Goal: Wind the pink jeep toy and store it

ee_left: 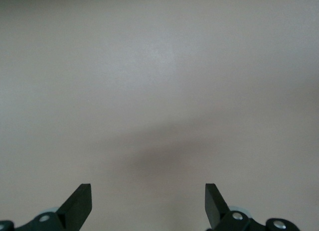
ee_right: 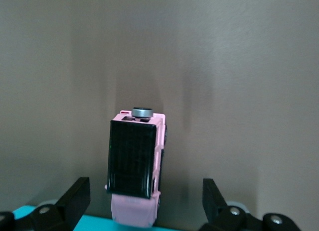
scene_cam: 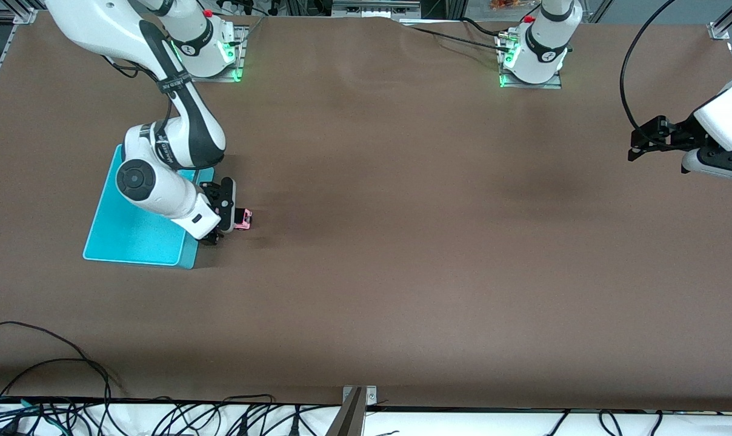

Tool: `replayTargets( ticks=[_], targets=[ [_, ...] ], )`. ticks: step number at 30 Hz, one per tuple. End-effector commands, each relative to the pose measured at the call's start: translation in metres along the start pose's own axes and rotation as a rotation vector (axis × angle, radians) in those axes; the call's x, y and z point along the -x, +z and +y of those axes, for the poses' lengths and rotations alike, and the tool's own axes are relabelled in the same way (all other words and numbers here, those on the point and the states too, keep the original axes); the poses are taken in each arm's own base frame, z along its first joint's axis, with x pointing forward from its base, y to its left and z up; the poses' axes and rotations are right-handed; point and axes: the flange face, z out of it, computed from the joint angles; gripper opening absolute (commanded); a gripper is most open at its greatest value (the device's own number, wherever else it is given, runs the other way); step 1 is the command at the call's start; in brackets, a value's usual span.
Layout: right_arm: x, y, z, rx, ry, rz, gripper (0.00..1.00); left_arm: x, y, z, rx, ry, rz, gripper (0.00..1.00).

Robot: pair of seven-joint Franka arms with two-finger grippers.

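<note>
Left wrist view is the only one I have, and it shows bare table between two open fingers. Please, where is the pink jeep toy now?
Observer: The pink jeep toy stands on the table beside the turquoise bin, toward the right arm's end.
Operator: Is the right gripper holding it?
Observer: No. The right gripper is low over the jeep with its fingers open on either side, not touching it.
Operator: And where is my left gripper relative to all this?
Observer: The left gripper waits over bare table at the left arm's end, well away from the jeep.
</note>
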Motion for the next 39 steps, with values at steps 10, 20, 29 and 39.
replayTargets(
  ticks=[10, 20, 29, 39],
  targets=[
    [-0.007, 0.036, -0.024, 0.052, -0.036, 0.015, 0.98, 0.006, -0.033, -0.013, -0.018, -0.025, 0.048, 1.00],
    [-0.006, 0.037, -0.026, 0.040, -0.020, 0.014, 0.36, 0.005, -0.038, -0.012, -0.020, -0.021, 0.058, 1.00],
    [-0.013, 0.026, -0.020, 0.057, -0.022, 0.018, 0.16, 0.000, -0.031, -0.012, 0.013, -0.019, 0.055, 1.00],
    [-0.044, -0.047, 0.013, 0.037, 0.043, 0.025, 0.16, -0.005, -0.035, -0.011, 0.011, -0.012, 0.070, 1.00]
  ],
)
